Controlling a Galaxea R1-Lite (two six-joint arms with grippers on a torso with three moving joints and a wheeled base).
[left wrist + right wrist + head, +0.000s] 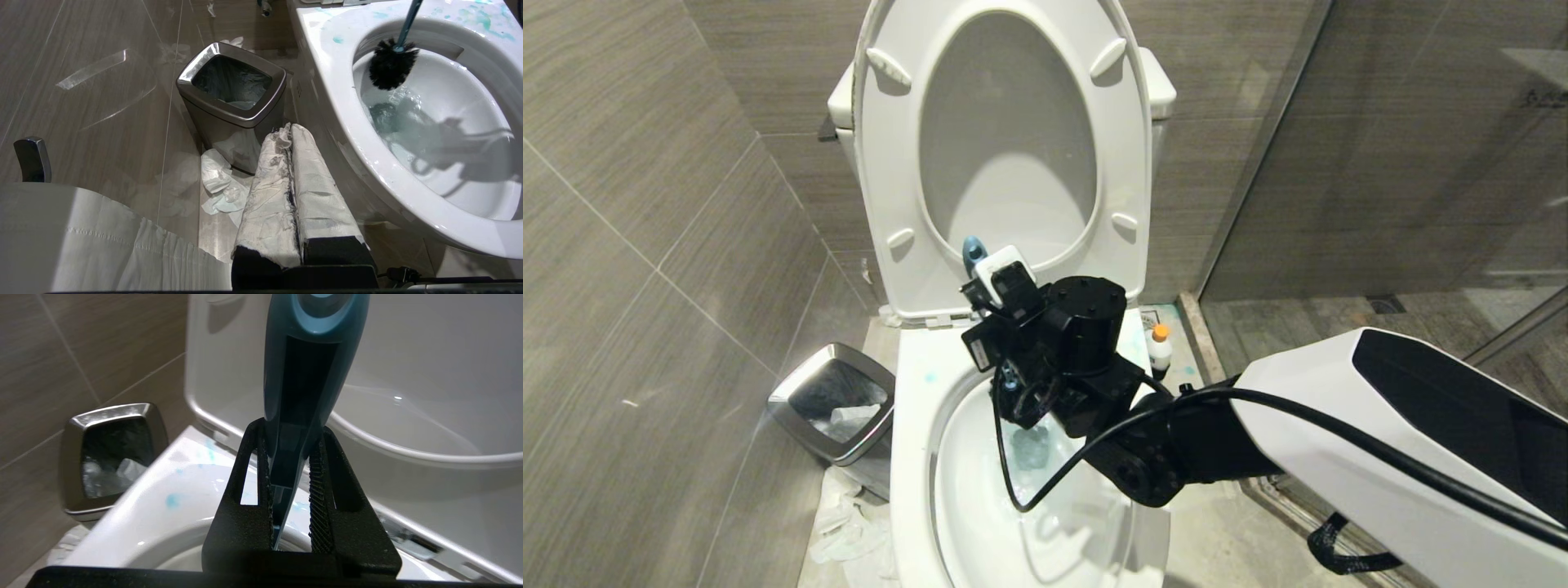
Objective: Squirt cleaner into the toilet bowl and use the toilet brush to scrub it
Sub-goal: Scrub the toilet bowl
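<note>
The white toilet bowl stands open, its seat and lid raised against the tank. My right gripper hangs over the back of the bowl, shut on the blue-grey handle of the toilet brush, and the handle's rounded tip sticks up above it. In the right wrist view that gripper clamps the handle between its ribbed pads. The black bristle head is down inside the bowl, just above teal-tinted water. The cleaner stands upright on the floor to the right of the toilet. My left gripper is parked low beside the bowl, shut and holding nothing.
A steel square-rimmed waste bin sits on the floor left of the toilet, with crumpled tissue around it. Teal splashes mark the rim. A glass shower partition closes off the right side. Tiled wall rises on the left.
</note>
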